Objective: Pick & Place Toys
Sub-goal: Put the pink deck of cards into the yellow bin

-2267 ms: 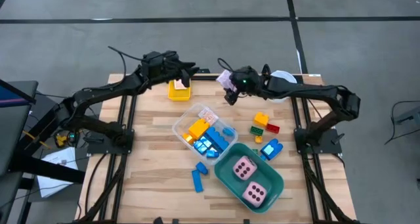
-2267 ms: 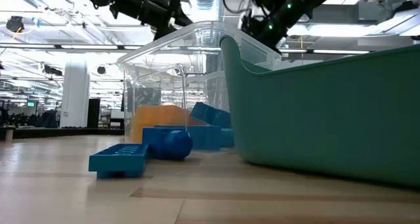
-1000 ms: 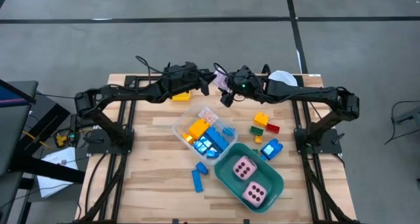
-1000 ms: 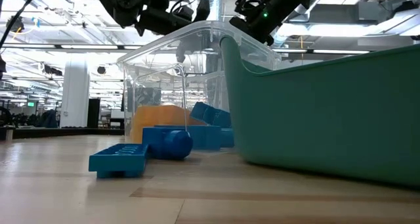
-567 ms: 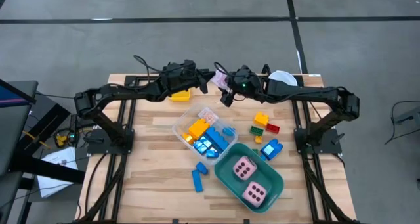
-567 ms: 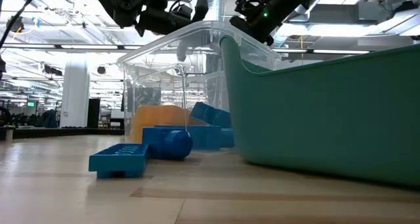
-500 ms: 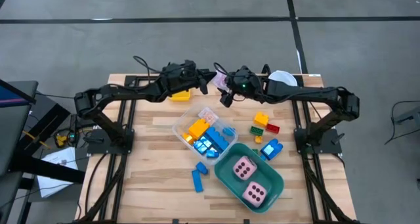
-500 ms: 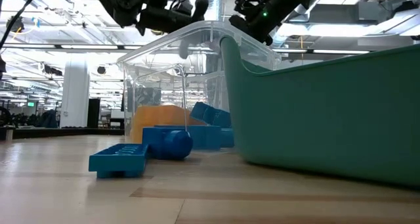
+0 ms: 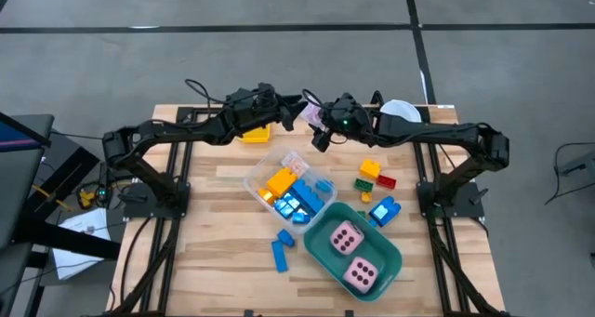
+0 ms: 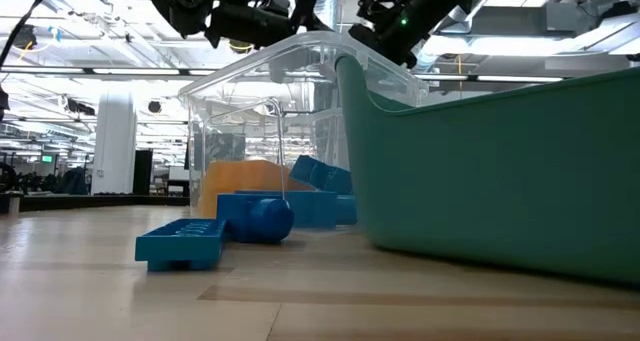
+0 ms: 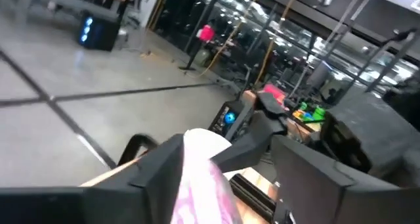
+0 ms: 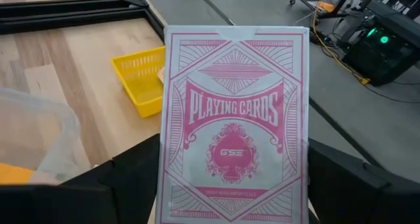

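The pack of playing cards (image 12: 234,122), grasped by the right gripper (image 9: 318,131) above the counter (image 9: 214,233) just behind the clear bin (image 9: 290,184), awaited placing; the left gripper (image 9: 296,112) beside it looked released; bricks remained loose.

Two dark, slender robot arms on black frame mounts

The left arm (image 9: 177,128) and right arm (image 9: 437,131) are both matte black, built of thin tubular links with chunkier joint housings. Loose black cables loop off the left arm near its wrist. A small green light glows on the right arm's wrist housing (image 9: 345,113). Each arm rises from a black metal base at the table's side edges.
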